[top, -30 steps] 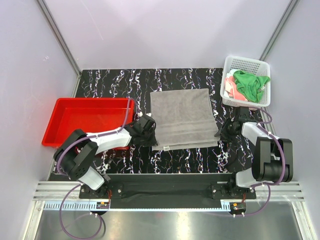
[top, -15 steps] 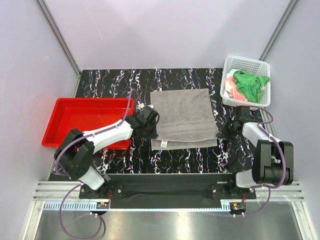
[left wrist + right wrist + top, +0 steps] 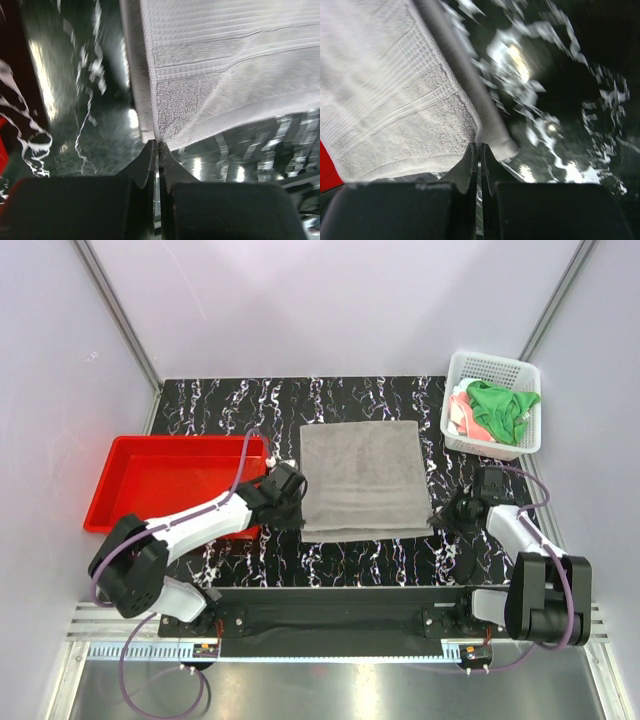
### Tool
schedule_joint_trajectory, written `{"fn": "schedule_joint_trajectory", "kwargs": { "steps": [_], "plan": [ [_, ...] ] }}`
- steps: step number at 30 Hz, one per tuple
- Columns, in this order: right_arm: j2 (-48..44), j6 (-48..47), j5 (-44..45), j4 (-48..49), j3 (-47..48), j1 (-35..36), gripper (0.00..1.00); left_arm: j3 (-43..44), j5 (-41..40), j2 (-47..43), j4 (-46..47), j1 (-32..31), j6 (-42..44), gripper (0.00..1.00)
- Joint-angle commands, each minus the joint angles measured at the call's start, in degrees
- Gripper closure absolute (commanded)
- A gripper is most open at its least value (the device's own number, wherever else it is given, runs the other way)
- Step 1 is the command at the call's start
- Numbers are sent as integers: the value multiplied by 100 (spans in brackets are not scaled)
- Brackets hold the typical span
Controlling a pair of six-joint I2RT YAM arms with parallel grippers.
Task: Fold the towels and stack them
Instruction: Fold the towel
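Near corners of the grey towel have lifted — left gripper and right gripper each pinch one. Carry both level, matching far corners.

You can see the grey towel is matt, looped terry cloth with a flatter woven band near its hem, while the surface beneath it is glossy black veined in white, throwing back bright glare in both wrist views. The tray looks to you like smooth, shiny red plastic. The basket is white perforated plastic holding the soft green towel and pink towel, and the left gripper and right gripper show smooth matt black fingers.
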Motion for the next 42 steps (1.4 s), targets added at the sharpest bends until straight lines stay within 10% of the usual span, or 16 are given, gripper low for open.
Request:
{"fn": "schedule_joint_trajectory", "kwargs": {
  "steps": [1,11,20,42],
  "plan": [
    [87,216,-184,278,-227,-6,100,-433,285,37,621,-89,-244,100],
    [-1,225,-105,296,-254,3,100,-627,417,99,762,-160,-166,100],
    [-659,-241,229,-1469,1548,55,100,832,92,-489,-696,-168,-24,100],
    [-959,883,326,-223,-587,55,100,-1664,883,-393,1430,-441,-499,100]
  ]
}}
